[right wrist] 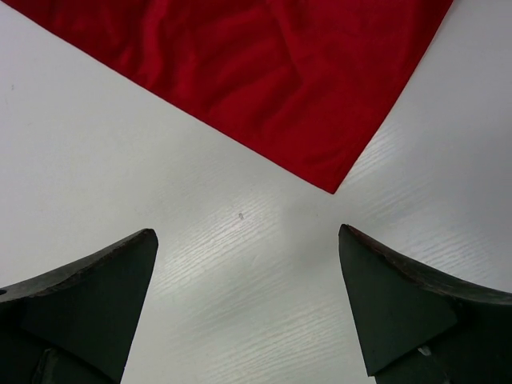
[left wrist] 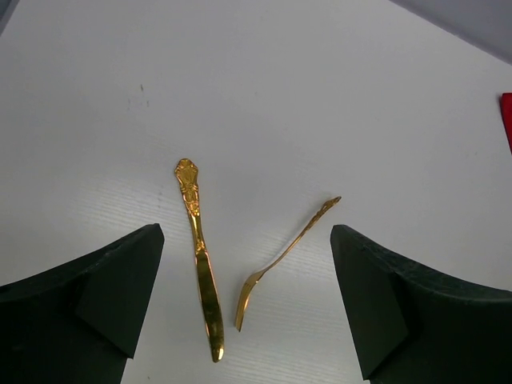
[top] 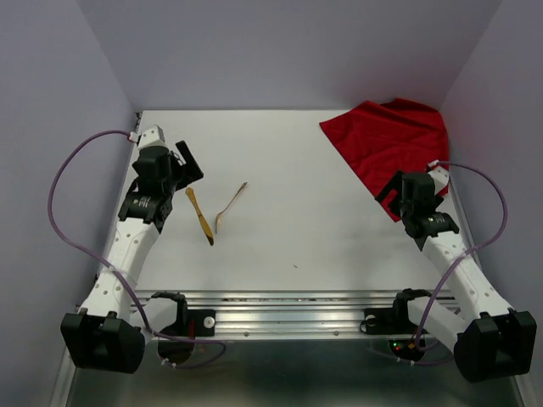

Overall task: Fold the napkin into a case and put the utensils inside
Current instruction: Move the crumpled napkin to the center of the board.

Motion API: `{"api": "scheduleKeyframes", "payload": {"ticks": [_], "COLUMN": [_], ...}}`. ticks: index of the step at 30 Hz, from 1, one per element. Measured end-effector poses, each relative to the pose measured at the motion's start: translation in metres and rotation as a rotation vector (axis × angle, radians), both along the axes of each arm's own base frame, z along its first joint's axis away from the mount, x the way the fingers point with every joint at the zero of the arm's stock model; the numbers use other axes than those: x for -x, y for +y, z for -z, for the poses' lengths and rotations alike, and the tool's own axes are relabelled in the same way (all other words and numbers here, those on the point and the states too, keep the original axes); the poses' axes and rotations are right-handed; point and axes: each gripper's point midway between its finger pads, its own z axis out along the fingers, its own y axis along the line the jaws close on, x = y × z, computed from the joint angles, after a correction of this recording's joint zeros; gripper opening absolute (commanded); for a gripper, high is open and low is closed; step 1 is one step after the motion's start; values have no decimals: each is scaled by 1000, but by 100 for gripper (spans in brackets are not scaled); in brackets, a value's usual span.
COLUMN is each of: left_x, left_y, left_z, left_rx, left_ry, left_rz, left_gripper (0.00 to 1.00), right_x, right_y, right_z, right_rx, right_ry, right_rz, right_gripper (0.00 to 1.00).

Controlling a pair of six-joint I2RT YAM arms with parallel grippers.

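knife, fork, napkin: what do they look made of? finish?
Knife: looks like metal with a glossy gold finish; it throws bright highlights, and the handle carries embossed ornament.
Fork: likely metal too, gold in the left wrist view, paler from above; thin and shiny.
Napkin: soft cloth, bright red with a slight sheen; it lies in soft creases. Exact fibre cannot be told.

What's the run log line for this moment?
red cloth napkin: unfolded, far right; gold metal knife, copper-pink metal fork: loose, left; left tool: open, empty; right tool: open, empty
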Motion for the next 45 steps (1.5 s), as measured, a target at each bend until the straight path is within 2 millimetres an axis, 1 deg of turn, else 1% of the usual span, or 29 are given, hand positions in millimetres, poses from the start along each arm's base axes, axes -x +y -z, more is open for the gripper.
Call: {"api": "scheduleKeyframes", "payload": {"ticks": [3,6,11,13,16,19,22,24,29,30,33,36,37,38,39,40,41,42,45], "left_x": [-2,-1,-4,-7,-5,-2,-1,-1,0,1,1,4,6,8,11,13,15,17,20], "left_y": [-2,-4,-7,-9,-12,-13,-15,-15,-16,-16,-15,-15,-15,-15,-15,-15,-15,-15,-14], "left_z": [0,4,20,27,42,47,48,48,49,49,50,51,53,54,57,58,59,60,60], "left_rx": [-3,-4,-10,-9,-7,-4,2,4,5,5,3,4,5,6,7,7,7,8,8], "left_ry": [5,23,106,140,196,223,229,230,234,235,236,238,240,244,248,253,254,257,255], "left_rz": [15,31,46,55,67,74,83,87,88,88,85,86,88,90,92,92,93,94,94], "left_gripper": [99,99,99,99,99,99,99,99,99,99,99,99,99,99,99,99,99,99,99], "right_x": [1,0,-3,-7,-17,-21,-22,-24,-21,-20,-21,-26,-31,-35,-38,-40,-41,-42,-48], "right_y": [0,0,0,2,1,-3,-9,-17,-29,-30,-31,-29,-29,-29,-29,-29,-29,-30,-28], "right_z": [5,13,40,50,69,82,91,98,117,120,123,129,130,130,130,130,130,130,130], "right_rx": [1,0,17,9,-20,-35,-36,-35,-24,-21,-16,-15,-13,-13,-10,-7,-7,-4,-11], "right_ry": [18,48,160,206,283,333,362,388,452,461,470,481,477,470,466,459,457,452,434], "right_rz": [4,9,7,0,0,16,34,61,98,99,95,78,71,67,62,59,55,52,41], "right_gripper": [100,100,100,100,100,100,100,100,97,93,86,71,62,58,48,44,36,22,3]}}
